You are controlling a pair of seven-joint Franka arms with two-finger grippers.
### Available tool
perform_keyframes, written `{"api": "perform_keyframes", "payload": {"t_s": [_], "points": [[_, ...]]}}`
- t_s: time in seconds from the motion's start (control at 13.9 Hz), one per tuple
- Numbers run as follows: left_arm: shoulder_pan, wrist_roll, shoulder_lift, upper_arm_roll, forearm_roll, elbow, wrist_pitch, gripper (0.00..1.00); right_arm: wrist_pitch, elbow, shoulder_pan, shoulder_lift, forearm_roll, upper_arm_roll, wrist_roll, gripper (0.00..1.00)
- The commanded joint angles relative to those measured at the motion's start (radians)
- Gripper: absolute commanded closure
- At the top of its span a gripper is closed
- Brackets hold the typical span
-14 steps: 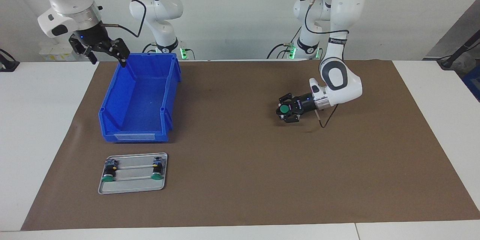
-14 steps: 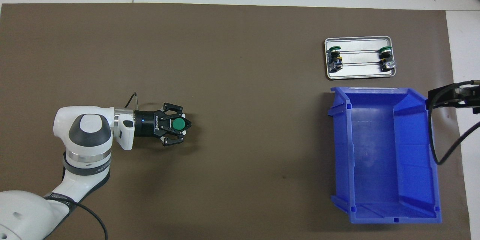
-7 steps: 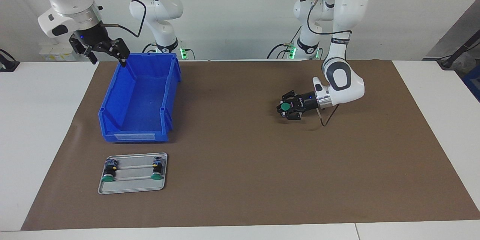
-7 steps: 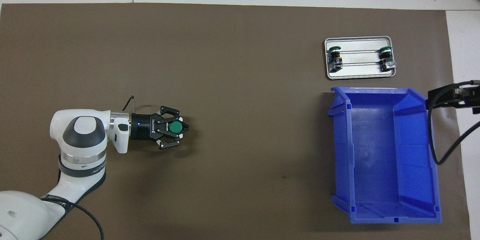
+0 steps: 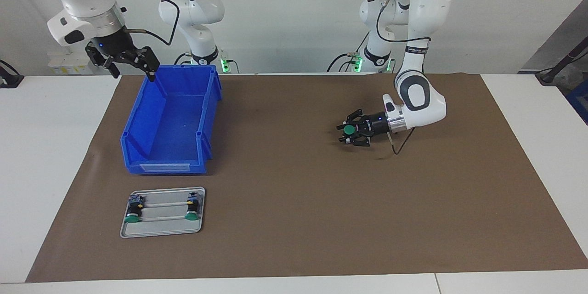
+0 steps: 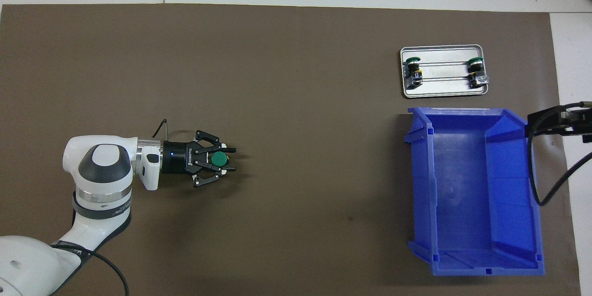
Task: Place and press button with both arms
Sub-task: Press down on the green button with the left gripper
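Left gripper point(image 6: 227, 159) lettered ROBOTIQ, fingers parted around button point(image 6: 217, 159); right gripper point(image 5: 130, 63) spread wide, waiting.

A brown mat point(image 5: 294, 220) is spread over most of a white table point(image 5: 50, 147). An empty blue bin point(image 5: 171, 121) is set on the mat toward the right arm's end of the table, its low open end turned away from the robots. A flat metal tray point(image 5: 161, 228) is laid just beside that end, farther from the robots, and two thin ridges point(image 5: 166, 204) are seen along it.
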Motion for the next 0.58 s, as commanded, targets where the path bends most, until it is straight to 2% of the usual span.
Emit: {"api": "perform_keyframes", "payload": {"t_s": [0.0,0.36,0.5], "points": [[0.020,0.025,-0.043,0.004,-0.025,-0.055,-0.050,0.36,0.009,-0.030,-0.011,-0.026,0.018,0.000,-0.026,0.00],[0.052,0.022,-0.057,0.004,-0.025,-0.073,-0.091,0.23,0.010,-0.035,-0.011,-0.031,0.018,0.000,-0.028,0.00],[0.057,0.013,-0.057,0.004,-0.025,-0.067,-0.093,0.21,0.009,-0.035,-0.011,-0.031,0.018,0.000,-0.028,0.00]]}}
